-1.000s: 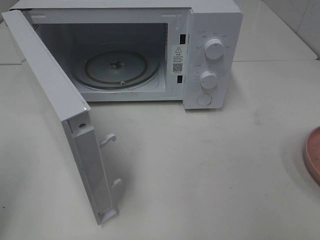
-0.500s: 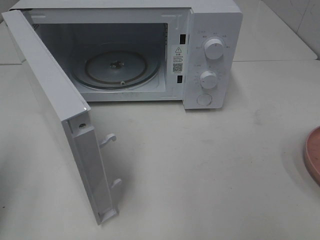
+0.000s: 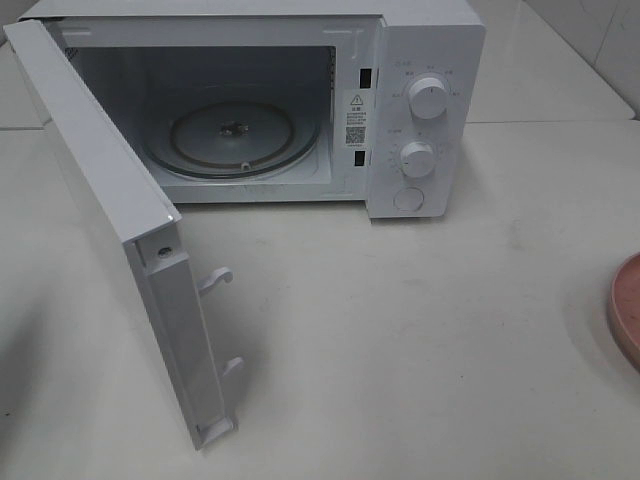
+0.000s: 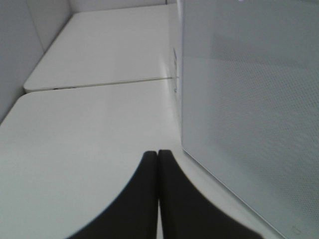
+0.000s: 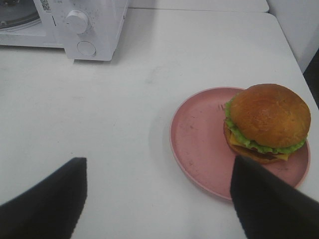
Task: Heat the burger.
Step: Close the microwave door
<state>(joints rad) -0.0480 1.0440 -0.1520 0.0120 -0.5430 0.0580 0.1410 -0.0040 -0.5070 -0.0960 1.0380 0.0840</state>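
Observation:
The burger (image 5: 266,122), with a glossy brown bun, green lettuce and a yellow cheese edge, sits on the far side of a round pink plate (image 5: 199,144) in the right wrist view. My right gripper (image 5: 157,199) hovers open above the table just short of the plate, with one finger (image 5: 45,199) well off to the side and the other (image 5: 269,199) over the plate's rim. Nothing is between them. My left gripper (image 4: 158,167) is shut and empty, close to the outer face of the microwave door (image 4: 249,99). Neither gripper shows in the exterior high view.
The white microwave (image 3: 425,100) stands at the back of the table, its door (image 3: 120,220) swung wide toward the left front. Its glass turntable (image 3: 232,135) is bare. Only the edge of the pink plate (image 3: 628,310) shows at the right border.

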